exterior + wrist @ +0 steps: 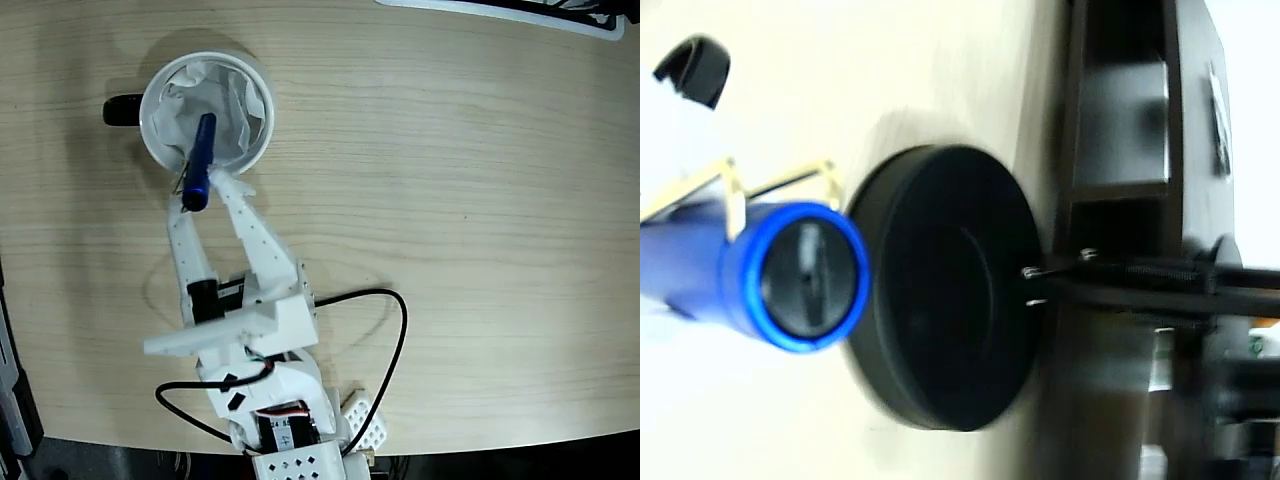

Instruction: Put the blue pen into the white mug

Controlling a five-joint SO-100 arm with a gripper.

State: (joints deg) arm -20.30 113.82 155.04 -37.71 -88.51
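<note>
In the fixed view the white mug (pixel 208 110) stands at the upper left, lined with crumpled white paper, its black handle (pixel 122 109) pointing left. The blue pen (pixel 200 160) stands steeply tilted in it, its lower end in the paper and its upper end leaning over the near rim. My gripper (pixel 205 200) is at that rim, its jaws spread wider than the pen, with the pen's top between the fingertips. In the wrist view the pen (pixel 790 275) points end-on at the camera, its metal clip on top. The mug (pixel 670 130) is an overexposed white mass behind it.
A black cable (pixel 395 345) loops on the wooden table right of the arm's base. A white-edged object (pixel 520 12) lies at the top right edge. The wrist view shows a round black base (pixel 950 300) and dark stand parts (pixel 1140 150) beyond the mug.
</note>
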